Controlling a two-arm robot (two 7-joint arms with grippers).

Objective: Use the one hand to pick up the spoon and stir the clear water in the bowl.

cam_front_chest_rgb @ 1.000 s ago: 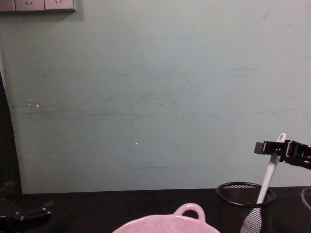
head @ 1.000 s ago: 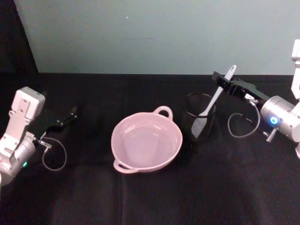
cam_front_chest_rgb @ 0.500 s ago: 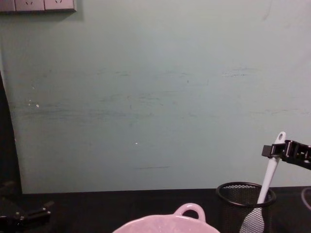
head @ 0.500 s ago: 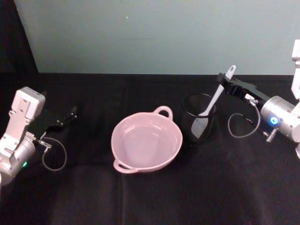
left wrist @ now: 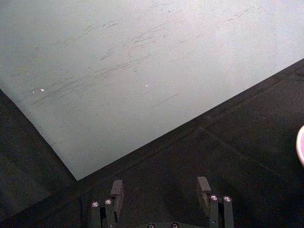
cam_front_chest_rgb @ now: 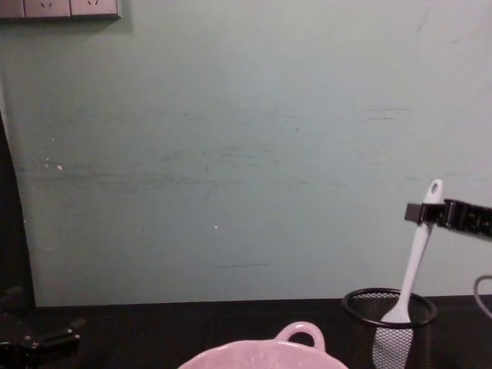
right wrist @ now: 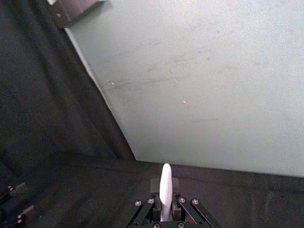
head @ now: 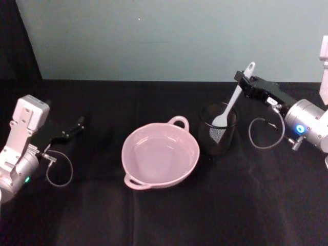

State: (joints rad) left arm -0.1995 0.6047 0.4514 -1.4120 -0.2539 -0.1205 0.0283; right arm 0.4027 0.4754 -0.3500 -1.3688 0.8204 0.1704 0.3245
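Observation:
The white spoon (head: 233, 100) stands tilted with its blade just inside the rim of a black wire-mesh cup (head: 218, 138). My right gripper (head: 241, 77) is shut on the top of the handle, right of the cup. In the chest view the spoon (cam_front_chest_rgb: 415, 257) hangs from the right gripper (cam_front_chest_rgb: 419, 211) above the mesh cup (cam_front_chest_rgb: 392, 334). The right wrist view has the spoon's handle (right wrist: 165, 175) pinched between the fingers (right wrist: 153, 185). The pink bowl (head: 128, 148) with clear water sits left of the cup, and its handle and rim (cam_front_chest_rgb: 261, 354) also appear low in the chest view. My left gripper (head: 77, 125) rests open at the far left.
A black cloth covers the table, with a pale green wall behind it. The left gripper (left wrist: 160, 187) points at that wall over bare cloth. A grey cable loop (head: 264, 136) hangs by the right wrist. Bare cloth lies in front of the bowl.
My right gripper has risen with the spoon, so the blade has come up from the cup's bottom to just below its rim. The left arm has not moved.

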